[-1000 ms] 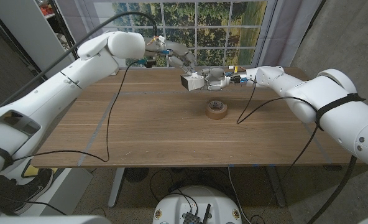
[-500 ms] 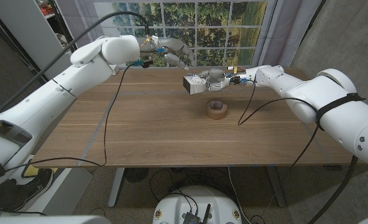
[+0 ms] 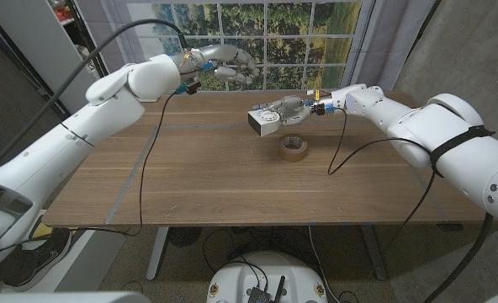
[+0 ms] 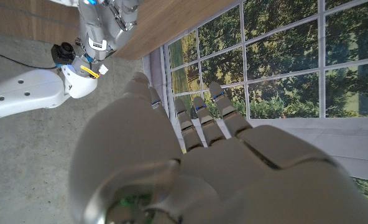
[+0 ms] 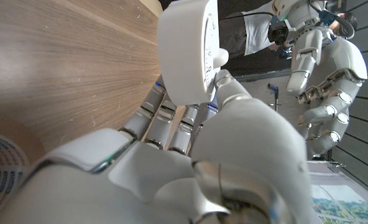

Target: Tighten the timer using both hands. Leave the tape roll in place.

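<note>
timer: white boxy body with a round dial face, tilted, held well above the far middle of the table, gripped in the right hand | tape roll: brown ring lying flat on the table, just in front of the timer, apart from it

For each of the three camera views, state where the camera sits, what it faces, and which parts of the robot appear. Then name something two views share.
Head view: from the robot's head, down over the table; both arms, timer, tape roll.
Left wrist view: along the left hand toward the window.
Right wrist view: along the right hand, which holds the timer.
Shared: the timer, in head and right wrist views.
</note>
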You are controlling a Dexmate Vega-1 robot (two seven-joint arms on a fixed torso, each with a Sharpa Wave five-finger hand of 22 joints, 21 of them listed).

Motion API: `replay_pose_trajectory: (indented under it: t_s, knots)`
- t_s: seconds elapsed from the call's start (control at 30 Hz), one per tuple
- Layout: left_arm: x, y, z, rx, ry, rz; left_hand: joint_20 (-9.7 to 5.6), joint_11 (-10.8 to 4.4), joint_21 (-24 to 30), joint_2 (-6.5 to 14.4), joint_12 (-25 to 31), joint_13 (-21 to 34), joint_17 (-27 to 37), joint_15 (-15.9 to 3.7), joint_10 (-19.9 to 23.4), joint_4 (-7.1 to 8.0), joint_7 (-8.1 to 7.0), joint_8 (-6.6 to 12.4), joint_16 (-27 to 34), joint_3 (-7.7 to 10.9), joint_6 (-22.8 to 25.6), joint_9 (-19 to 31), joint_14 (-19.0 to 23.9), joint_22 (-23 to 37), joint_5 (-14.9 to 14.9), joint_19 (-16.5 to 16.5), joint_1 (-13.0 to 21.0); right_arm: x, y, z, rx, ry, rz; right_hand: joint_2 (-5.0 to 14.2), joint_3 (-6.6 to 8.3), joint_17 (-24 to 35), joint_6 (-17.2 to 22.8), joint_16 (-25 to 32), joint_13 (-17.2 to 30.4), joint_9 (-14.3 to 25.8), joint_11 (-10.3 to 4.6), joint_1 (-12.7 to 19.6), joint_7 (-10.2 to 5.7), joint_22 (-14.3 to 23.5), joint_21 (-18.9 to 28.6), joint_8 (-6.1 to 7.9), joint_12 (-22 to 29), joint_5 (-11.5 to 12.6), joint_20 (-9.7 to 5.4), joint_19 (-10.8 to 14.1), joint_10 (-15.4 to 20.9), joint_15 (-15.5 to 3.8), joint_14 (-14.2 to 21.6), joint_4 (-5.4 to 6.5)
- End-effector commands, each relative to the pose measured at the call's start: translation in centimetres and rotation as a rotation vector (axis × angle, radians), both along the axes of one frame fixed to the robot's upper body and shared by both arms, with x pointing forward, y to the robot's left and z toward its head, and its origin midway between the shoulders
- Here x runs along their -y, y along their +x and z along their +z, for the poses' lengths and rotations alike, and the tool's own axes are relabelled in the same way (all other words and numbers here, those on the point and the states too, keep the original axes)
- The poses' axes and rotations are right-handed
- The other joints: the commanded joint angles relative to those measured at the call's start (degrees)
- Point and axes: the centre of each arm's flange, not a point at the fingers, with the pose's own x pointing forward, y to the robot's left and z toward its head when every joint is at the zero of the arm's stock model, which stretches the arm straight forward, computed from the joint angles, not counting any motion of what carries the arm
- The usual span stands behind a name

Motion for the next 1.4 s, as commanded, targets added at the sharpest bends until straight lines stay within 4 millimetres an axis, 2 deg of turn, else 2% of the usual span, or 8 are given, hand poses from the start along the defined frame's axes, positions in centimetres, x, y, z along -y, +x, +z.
replay_pose_trajectory:
  t_s: [0.03,0.47,0.73,1.07,1.4]
  knots:
    - [-2.2,0.0,-1.6,-0.037,-0.201,-0.087,0.44,-0.07,0.2,0.0,0.6,0.3,0.2,-2.9,0.6,0.48,0.2,0.06,0.4,0.28,-0.3,0.1,0.6,0.1,-0.3,0.0,-0.6,-1.5,-2.0,0.1,0.26,-0.131,-0.006,-0.01,0.23,0.2,0.4,0.2,0.3,0.2,0.04,0.7,-0.09,0.2,0.4,-0.09,0.0,0.0,-6.9,0.3,0.7,-8.84,0.4,-0.3]
    - [-3.7,0.2,-3.0,-0.084,-0.326,-0.176,0.75,0.17,0.1,0.2,0.8,0.4,0.1,-2.9,1.2,0.89,0.49,0.19,0.5,0.67,-0.5,-0.1,1.1,-0.1,-0.6,-0.4,-0.9,-1.8,-4.9,-0.2,0.508,-0.2,-0.156,-0.23,0.02,0.0,0.7,0.1,0.2,0.2,0.06,0.6,-0.1,0.1,0.5,-0.23,-0.3,-0.1,-6.77,0.5,0.7,-8.81,0.6,-0.32]
    - [-4.1,0.2,-3.5,-0.094,-0.342,-0.189,0.87,0.19,0.2,0.1,1.0,0.4,0.1,-2.98,1.5,1.34,0.76,0.3,0.6,0.78,-0.6,-0.2,1.5,-0.2,-0.8,-0.5,-1.4,-0.4,-6.8,0.6,0.588,-0.262,-0.215,-0.16,0.0,-0.1,1.0,0.1,0.2,0.3,0.04,0.7,-0.09,0.1,0.6,-0.25,-0.3,-0.2,-6.73,0.4,1.0,-8.84,0.7,-0.32]
    - [-4.2,0.4,-4.0,-0.108,-0.349,-0.196,0.92,0.34,0.2,0.1,1.0,0.5,0.1,-3.0,1.6,1.94,0.91,0.15,0.5,1.05,-1.4,-0.4,1.5,-0.3,-1.2,-0.6,-2.1,1.5,-9.8,2.8,0.681,-0.364,-0.284,-0.11,0.01,-0.2,1.1,0.1,0.3,0.4,0.01,0.7,-0.1,0.1,0.7,-0.4,-0.4,-0.2,-6.69,0.4,1.1,-8.86,0.7,-0.35]
    - [-5.6,0.9,-5.0,-0.151,-0.44,-0.236,1.12,0.54,0.3,0.0,1.4,0.5,0.0,-3.29,2.7,2.35,1.2,0.4,1.0,1.44,-1.3,-0.7,2.9,-0.5,-1.7,-0.6,-2.6,3.9,-11.8,2.7,0.804,-0.489,-0.447,-0.1,-0.08,-0.3,1.4,0.1,0.2,0.4,-0.03,0.6,-0.22,0.1,0.8,-0.52,-0.6,-0.3,-6.55,0.5,1.3,-8.79,0.9,-0.24]
